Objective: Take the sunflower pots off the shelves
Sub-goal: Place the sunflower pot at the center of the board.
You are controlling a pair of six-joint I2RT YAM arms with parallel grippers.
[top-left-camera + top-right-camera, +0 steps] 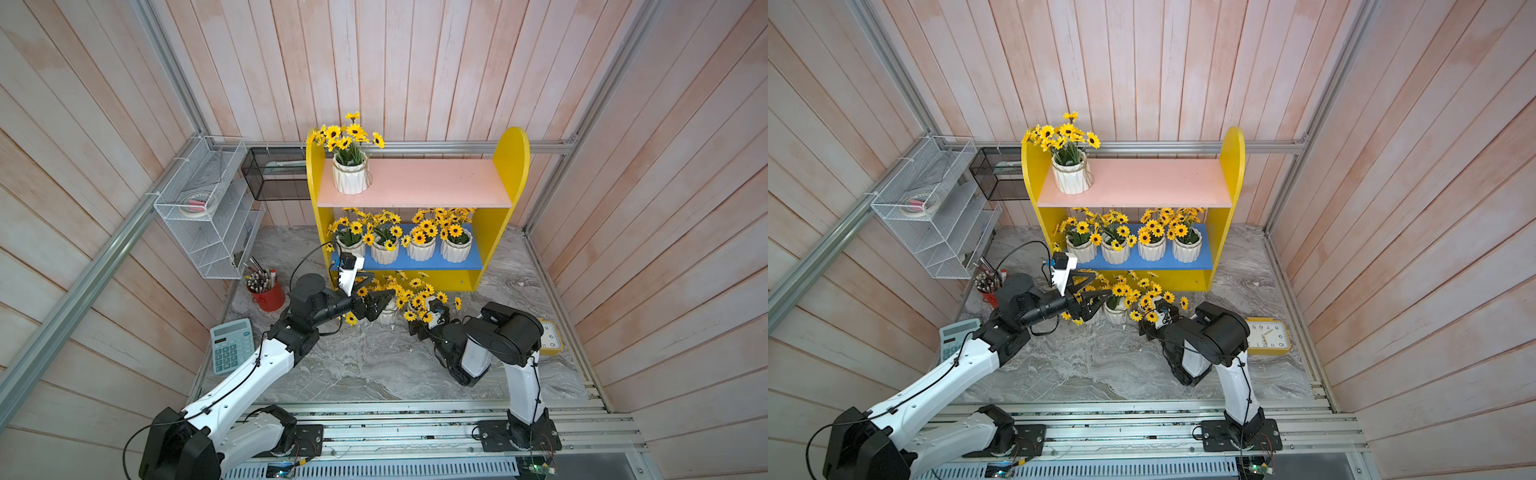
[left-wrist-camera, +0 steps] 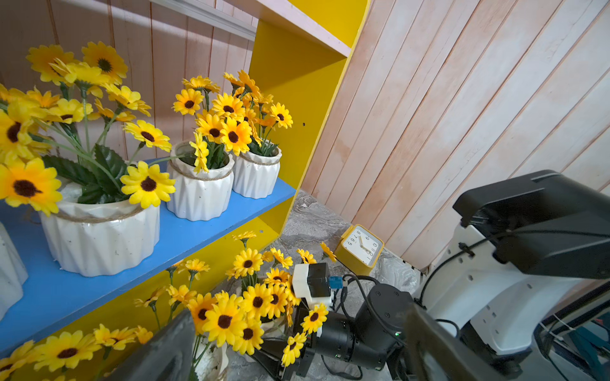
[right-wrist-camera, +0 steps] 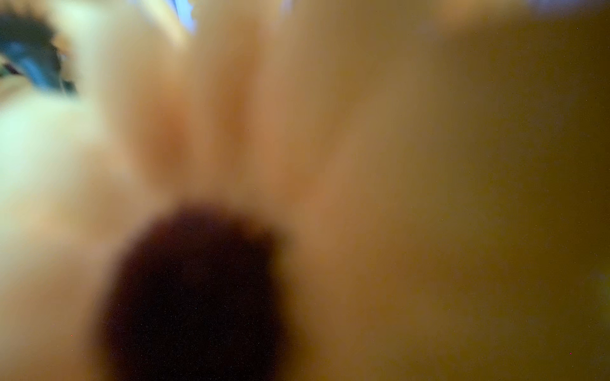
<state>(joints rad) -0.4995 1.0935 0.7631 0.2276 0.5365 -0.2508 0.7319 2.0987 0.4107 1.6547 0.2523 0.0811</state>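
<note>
The yellow shelves (image 1: 511, 166) carry one sunflower pot (image 1: 350, 176) on the pink upper board and several on the blue lower board (image 1: 473, 262), the nearest showing in the left wrist view (image 2: 99, 240). More pots stand on the table in front. My left gripper (image 1: 379, 305) is open high over the table, above the blooms of one pot (image 2: 213, 361). My right gripper (image 2: 280, 349) has its jaws on either side of another pot (image 2: 274, 328), half hidden by blooms. A blurred flower fills the right wrist view.
A red pen cup (image 1: 268, 293) and a calculator (image 1: 232, 345) are at the table's left. A yellow clock (image 1: 1266, 336) lies behind the right arm. A white wire rack (image 1: 203, 216) and a black mesh basket (image 1: 276, 172) hang on the back-left wall.
</note>
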